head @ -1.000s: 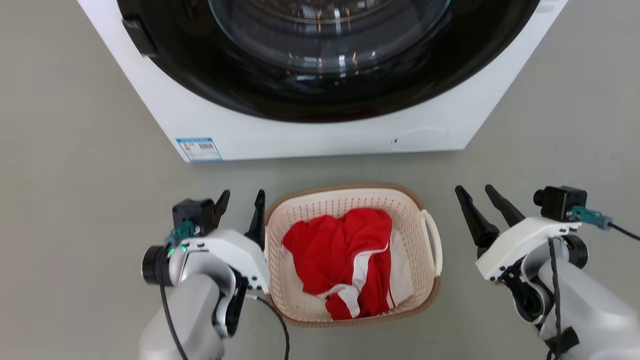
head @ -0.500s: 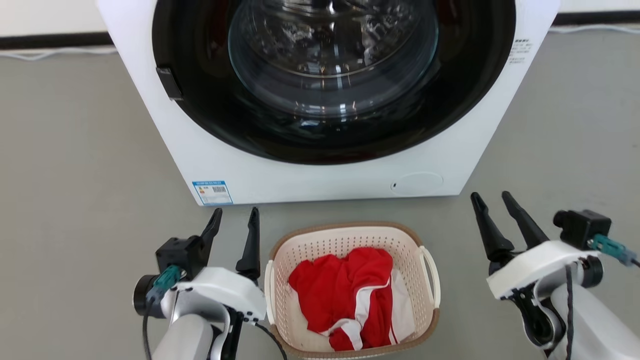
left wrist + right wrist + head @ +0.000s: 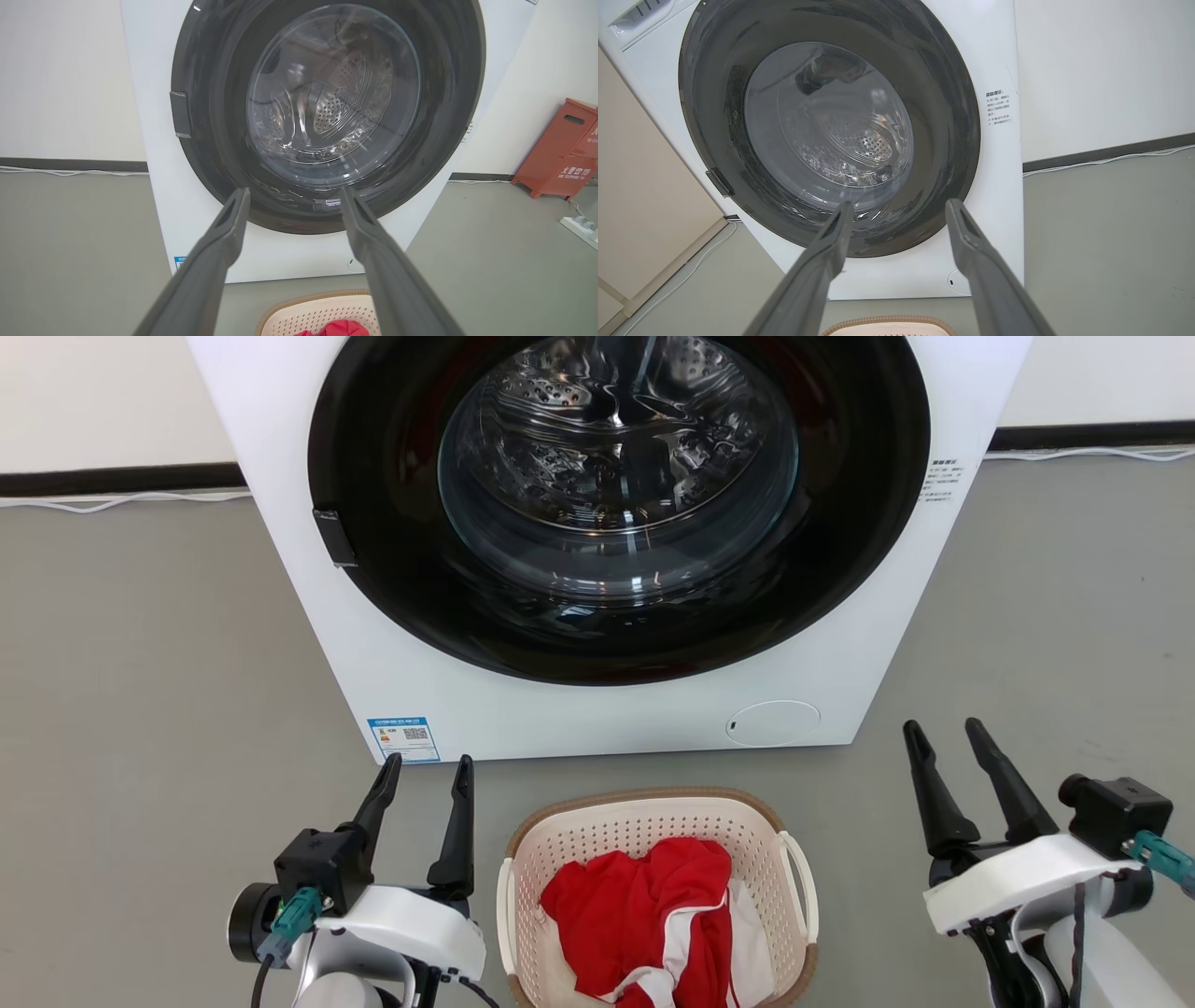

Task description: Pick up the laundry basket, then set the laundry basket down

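The camera has tilted up, showing more of the washer (image 3: 597, 733) behind the basket (image 3: 644, 797). The left gripper (image 3: 428, 763) and right gripper (image 3: 942, 728) stay spread wide and empty on either side of the basket.

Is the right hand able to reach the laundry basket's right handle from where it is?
Probably yes. The right hand is open, and only grey floor lies between it and the white handle on the right side of the laundry basket. It would need to swing inward.
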